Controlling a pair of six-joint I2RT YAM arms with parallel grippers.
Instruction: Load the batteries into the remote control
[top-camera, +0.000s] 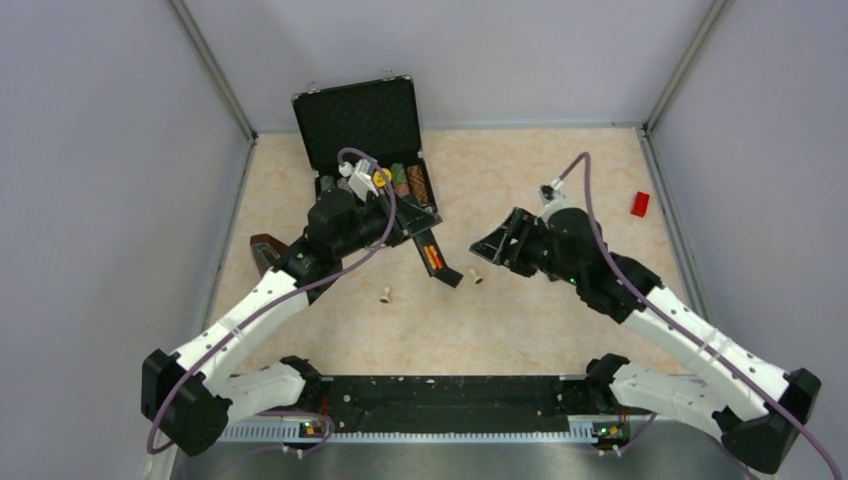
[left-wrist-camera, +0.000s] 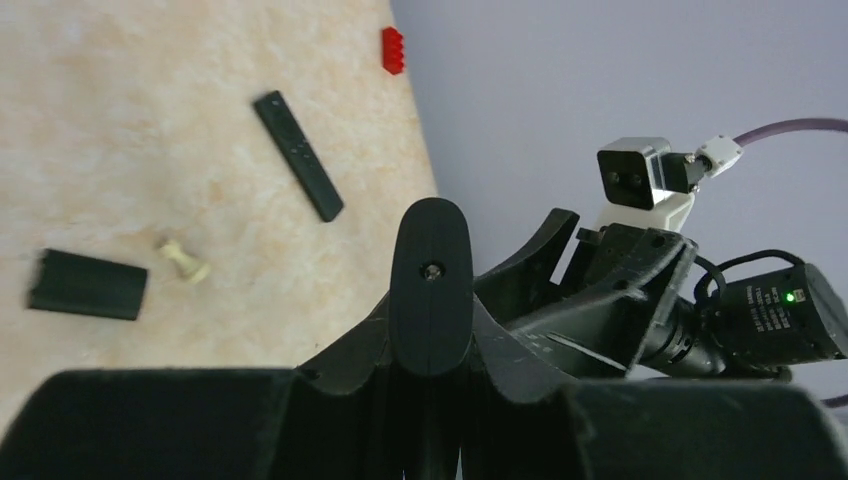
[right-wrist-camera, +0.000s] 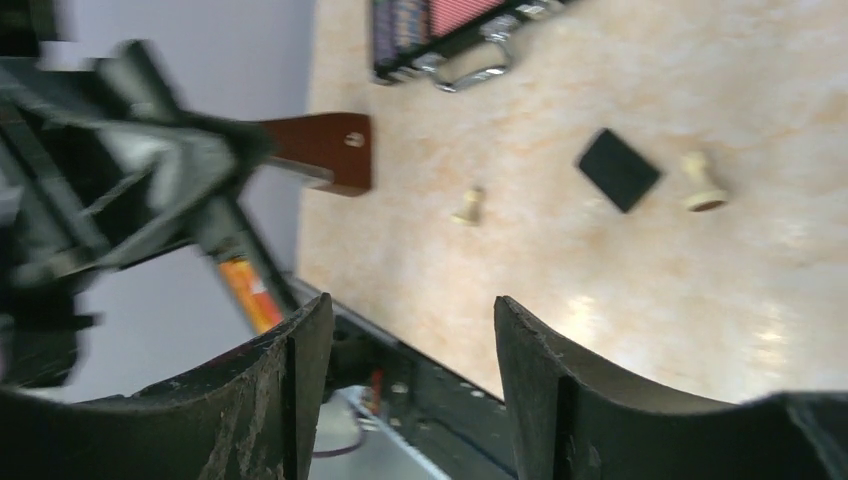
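While the left gripper (top-camera: 416, 232) is clamped on one end of the remote (top-camera: 430, 252), the bar slants out from it toward the middle of the table (top-camera: 540, 180), its back facing up. The batteries (top-camera: 434, 261) lie side by side in the open bay, two red-orange strips against the black. The cover (right-wrist-camera: 618, 170) is off and lies flat on the table just past the remote's free end; from above I cannot tell whether the two touch. One cream peg (right-wrist-camera: 703, 183) lies just beside the cover, and another peg (right-wrist-camera: 468, 207) lies well apart, nearer the left arm.

The right gripper (right-wrist-camera: 412, 315) hangs a little to the right of the cover with its fingers spread and nothing between them.

A second black bar (left-wrist-camera: 297, 155) lies on the table in the left wrist view. An open black case (top-camera: 365, 120) sits at the back, a brown block (top-camera: 265, 250) is by the left wall, and a red block (top-camera: 640, 204) is near the right wall.
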